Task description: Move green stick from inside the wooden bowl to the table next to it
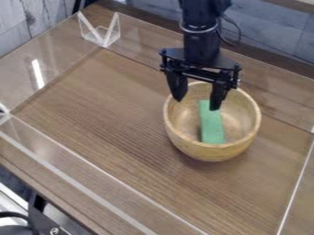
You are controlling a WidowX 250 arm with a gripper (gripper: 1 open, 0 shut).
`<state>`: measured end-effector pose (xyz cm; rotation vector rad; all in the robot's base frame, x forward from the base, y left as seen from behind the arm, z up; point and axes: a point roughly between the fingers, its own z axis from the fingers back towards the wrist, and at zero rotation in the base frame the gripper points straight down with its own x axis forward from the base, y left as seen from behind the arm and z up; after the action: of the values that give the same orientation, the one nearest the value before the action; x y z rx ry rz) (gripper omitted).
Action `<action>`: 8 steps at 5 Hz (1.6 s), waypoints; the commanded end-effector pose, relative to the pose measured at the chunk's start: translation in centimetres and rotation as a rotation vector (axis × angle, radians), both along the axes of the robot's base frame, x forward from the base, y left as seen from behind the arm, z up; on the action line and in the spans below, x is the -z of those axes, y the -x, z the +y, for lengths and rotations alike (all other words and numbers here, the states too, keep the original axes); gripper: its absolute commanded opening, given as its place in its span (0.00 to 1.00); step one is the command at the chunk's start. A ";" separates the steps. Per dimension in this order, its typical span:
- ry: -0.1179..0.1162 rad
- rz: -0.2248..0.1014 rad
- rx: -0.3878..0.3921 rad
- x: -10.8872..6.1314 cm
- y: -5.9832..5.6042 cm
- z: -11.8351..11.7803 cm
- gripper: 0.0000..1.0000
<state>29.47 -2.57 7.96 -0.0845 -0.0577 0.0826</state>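
At the far left, clear acrylic walls [50,69] edge the large brown wood-grain surface [98,110], whose bare streaked middle lies open before anything else appears. Further right, the black end effector [199,93] hangs from its dark arm [199,23] pointing straight down, its two fingers spread wide and holding nothing — their tips sit at about the level of the far rim of the round light tan wooden bowl [182,138], one over the rim's left part and one toward the right. Inside that bowl lies the small flat rectangular bright green stick [212,122], resting on the pale inner floor and leaning slightly up the near slope, untouched by the fingers as far as can be seen. Its long axis runs from the far side of the bowl toward the near side, tipped only a little off the vertical of the picture, with the far end just below the open fingers. By my reading the step in hand is the approach before the grasp: the stick is not yet picked up. The next move probably calls for lowering into the bowl with the fingers straddling the stick's narrow width, closing, lifting clear of the rim, then carrying it to bare surface beside the bowl — most room shows on the left.
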 end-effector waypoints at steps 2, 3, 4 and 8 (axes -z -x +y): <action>-0.003 -0.021 0.018 0.3 0.3 -1.2 1.00; -0.004 -0.006 0.023 0.5 0.2 -0.9 1.00; -0.006 0.007 0.028 0.7 0.1 -0.7 1.00; 0.000 0.021 -0.032 2.2 -0.8 -4.9 0.00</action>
<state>29.30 -7.48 4.58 -0.0704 0.0084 0.1215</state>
